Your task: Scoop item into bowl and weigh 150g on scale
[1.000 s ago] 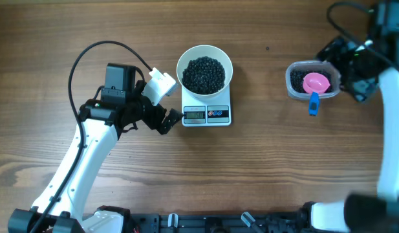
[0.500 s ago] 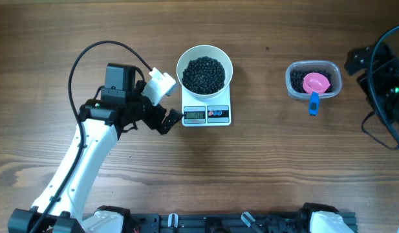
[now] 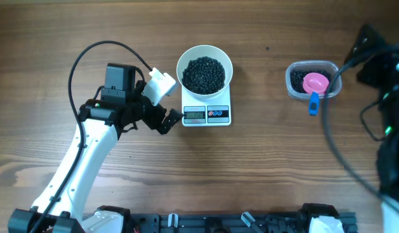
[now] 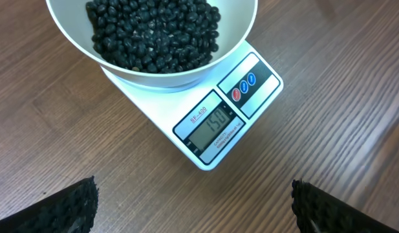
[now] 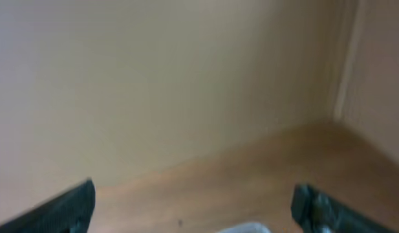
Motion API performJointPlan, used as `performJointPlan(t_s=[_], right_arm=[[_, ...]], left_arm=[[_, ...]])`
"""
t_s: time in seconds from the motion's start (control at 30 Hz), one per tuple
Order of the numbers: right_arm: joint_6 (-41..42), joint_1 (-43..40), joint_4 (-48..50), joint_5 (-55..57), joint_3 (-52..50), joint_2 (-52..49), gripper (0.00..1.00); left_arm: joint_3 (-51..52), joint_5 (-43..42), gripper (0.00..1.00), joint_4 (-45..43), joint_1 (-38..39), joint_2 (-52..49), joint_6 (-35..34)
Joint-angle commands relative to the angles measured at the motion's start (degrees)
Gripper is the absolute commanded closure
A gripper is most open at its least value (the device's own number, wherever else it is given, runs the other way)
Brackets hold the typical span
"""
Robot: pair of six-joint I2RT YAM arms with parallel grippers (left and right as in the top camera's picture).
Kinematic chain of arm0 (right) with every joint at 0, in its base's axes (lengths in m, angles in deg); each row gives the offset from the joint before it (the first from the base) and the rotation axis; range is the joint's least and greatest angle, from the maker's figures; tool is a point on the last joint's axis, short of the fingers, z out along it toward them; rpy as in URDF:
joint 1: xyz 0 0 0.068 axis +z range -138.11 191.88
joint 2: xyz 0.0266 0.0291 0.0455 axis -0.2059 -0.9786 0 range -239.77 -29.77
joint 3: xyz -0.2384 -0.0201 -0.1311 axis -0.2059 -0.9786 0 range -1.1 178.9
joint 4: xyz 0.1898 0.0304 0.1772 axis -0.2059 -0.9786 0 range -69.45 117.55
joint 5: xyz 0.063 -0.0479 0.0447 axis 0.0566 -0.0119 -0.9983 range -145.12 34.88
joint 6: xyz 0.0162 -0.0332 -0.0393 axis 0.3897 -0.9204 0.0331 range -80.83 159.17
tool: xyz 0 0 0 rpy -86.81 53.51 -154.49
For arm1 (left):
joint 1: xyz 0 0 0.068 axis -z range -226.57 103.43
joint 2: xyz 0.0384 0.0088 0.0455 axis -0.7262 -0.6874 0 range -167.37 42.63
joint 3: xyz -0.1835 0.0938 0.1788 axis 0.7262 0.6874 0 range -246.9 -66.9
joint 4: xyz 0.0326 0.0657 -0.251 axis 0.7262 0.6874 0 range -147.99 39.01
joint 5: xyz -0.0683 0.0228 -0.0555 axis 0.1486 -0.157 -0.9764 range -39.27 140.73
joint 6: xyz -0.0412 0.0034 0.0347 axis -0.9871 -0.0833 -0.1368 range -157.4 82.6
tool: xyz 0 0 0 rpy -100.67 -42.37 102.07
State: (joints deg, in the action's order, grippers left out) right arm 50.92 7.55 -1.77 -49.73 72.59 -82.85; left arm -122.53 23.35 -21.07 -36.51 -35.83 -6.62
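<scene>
Now we see our left fingers [image 4: 73,207] spread wide and empty; just ahead of them the scale [image 4: 167,103] carries the bowl [image 4: 241,29] of beans [image 4: 154,32]. Our right fingers [image 5: 63,207] are spread too.

You get even, bright light on the bench [image 3: 264,168], with soft shadows only. The scale [image 4: 212,120] display reads sharp. Your right wrist view is blurred throughout; the right arm [image 3: 383,68] smears overhead.
</scene>
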Motion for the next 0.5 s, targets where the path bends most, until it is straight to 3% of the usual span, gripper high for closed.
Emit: performJointPlan(t_s=[0.0,0.2,0.3,0.47], right_arm=[[-7.52,1.51,10.60,-0.37,-15.89,10.45,0.00],[-9.16,1.51,29.18,-1.64,-45.66,30.49,0.00],[-9.20,1.51,30.73,-2.49,-55.23,41.13,0.00],[-11.26,1.62,30.71,-5.07,-62.69,51.12,0.00]], left_arm=[[0.24,-1.09,0.00,0.00,-0.22,-0.09,0.31],[0.24,-1.09,0.00,-0.02,-0.22,-0.09,0.31],[0.24,-1.09,0.00,-0.02,-0.22,-0.09,0.31],[0.24,-1.09,0.00,0.00,-0.22,-0.09,0.31]])
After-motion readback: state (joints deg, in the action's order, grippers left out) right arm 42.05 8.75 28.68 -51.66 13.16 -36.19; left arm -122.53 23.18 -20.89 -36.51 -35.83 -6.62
